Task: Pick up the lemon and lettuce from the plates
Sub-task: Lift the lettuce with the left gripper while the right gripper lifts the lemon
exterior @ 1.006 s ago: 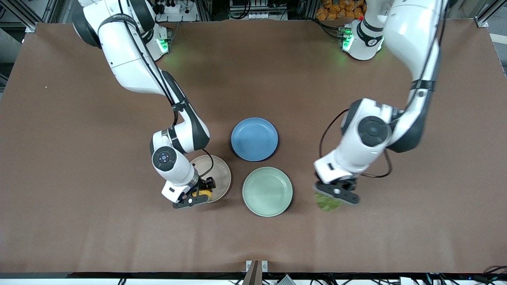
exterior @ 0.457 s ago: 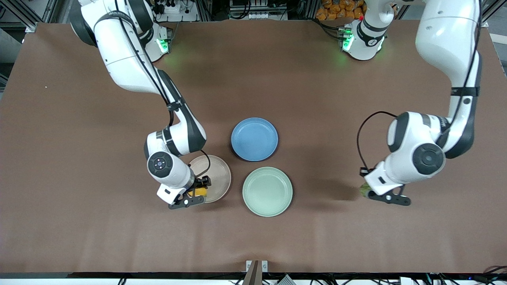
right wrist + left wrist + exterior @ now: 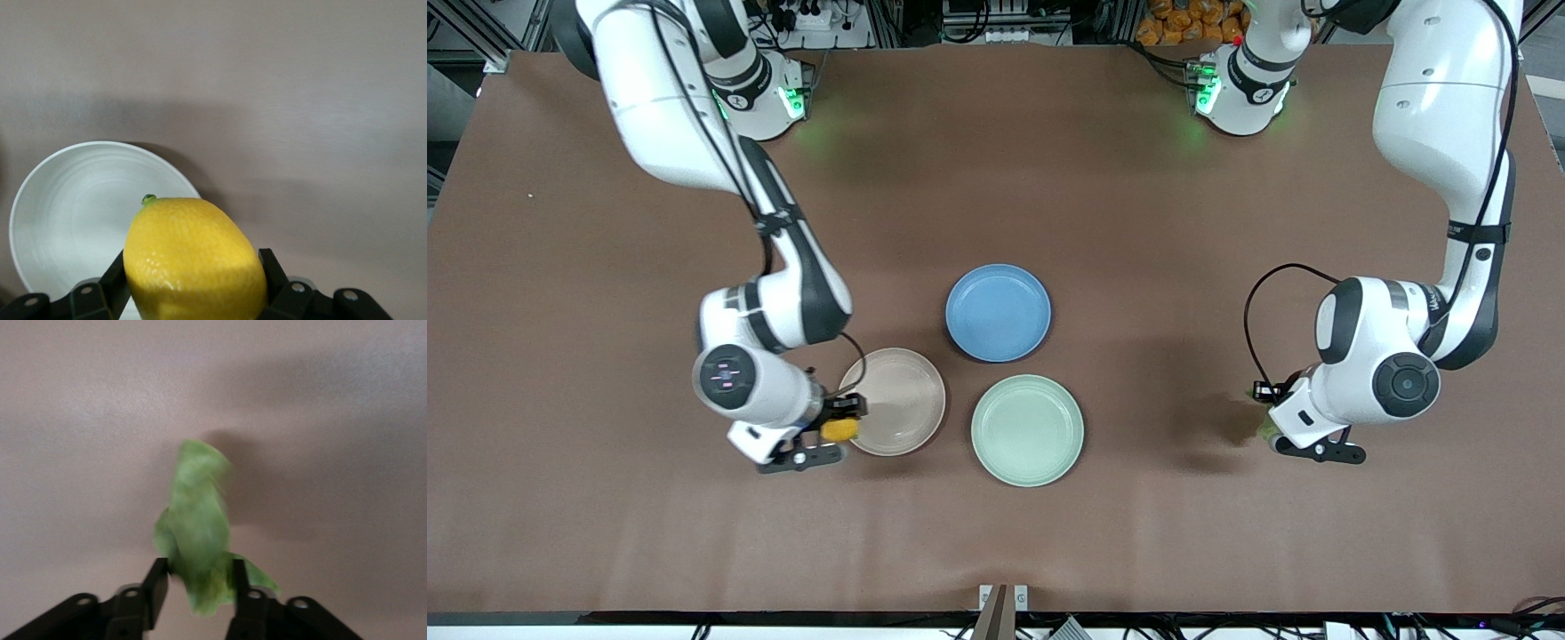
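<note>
My right gripper (image 3: 829, 433) is shut on the yellow lemon (image 3: 839, 430), just off the rim of the beige-pink plate (image 3: 907, 391) toward the right arm's end of the table. In the right wrist view the lemon (image 3: 193, 260) fills the gap between the fingers, with the bare plate (image 3: 67, 213) beside it. The mint green plate (image 3: 1027, 430) holds nothing. My left gripper (image 3: 1288, 427) is low over bare table toward the left arm's end. Its fingers (image 3: 158, 583) stand apart, with the green lettuce (image 3: 197, 527) hanging loosely between them; a sliver of lettuce (image 3: 1265, 431) shows under the hand.
A blue plate (image 3: 998, 312) with nothing on it lies farther from the front camera than the two other plates. Brown table (image 3: 605, 533) stretches out around both hands.
My right gripper has carried the lemon off the beige-pink plate toward the right arm's end. My left gripper has taken the lettuce toward the left arm's end and parted its fingers.
</note>
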